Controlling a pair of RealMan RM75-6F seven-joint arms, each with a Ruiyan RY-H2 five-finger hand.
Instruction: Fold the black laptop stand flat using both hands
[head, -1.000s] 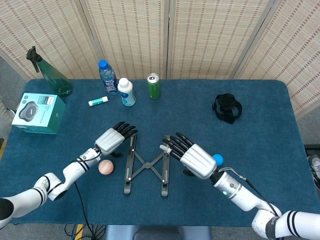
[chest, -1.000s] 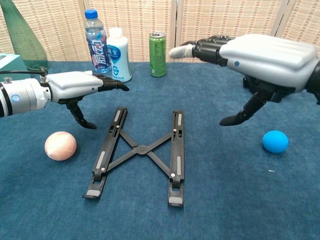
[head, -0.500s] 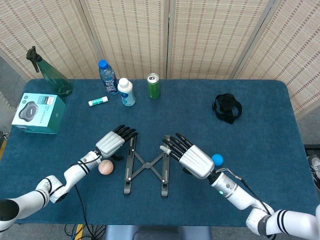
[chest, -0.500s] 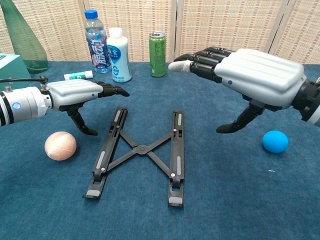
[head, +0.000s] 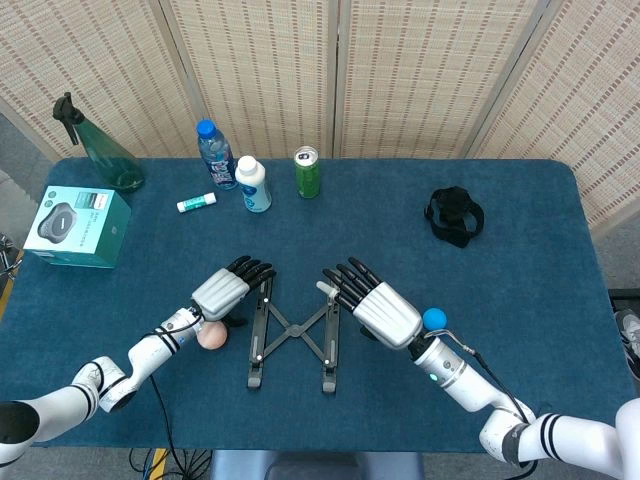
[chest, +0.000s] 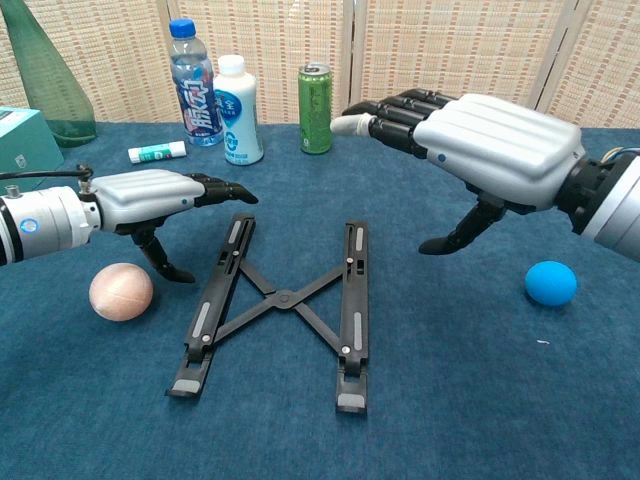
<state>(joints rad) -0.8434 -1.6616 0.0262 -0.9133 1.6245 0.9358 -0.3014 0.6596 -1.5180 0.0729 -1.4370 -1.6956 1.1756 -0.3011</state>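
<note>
I see the laptop stand (chest: 280, 300) centred on the tabletop (head: 520, 300), left hand (chest: 150, 196) beside its left rail, right hand (chest: 495, 148) above its right side, bottles (head: 228, 165) behind.

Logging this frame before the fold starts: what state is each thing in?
Laptop stand: spread open, lying on table, untouched.
Left hand: open, hovering beside stand.
Right hand: open, hovering above stand's right side.
Water bottle: upright, capped.
White bottle: upright, capped.
Green can: upright.
</note>
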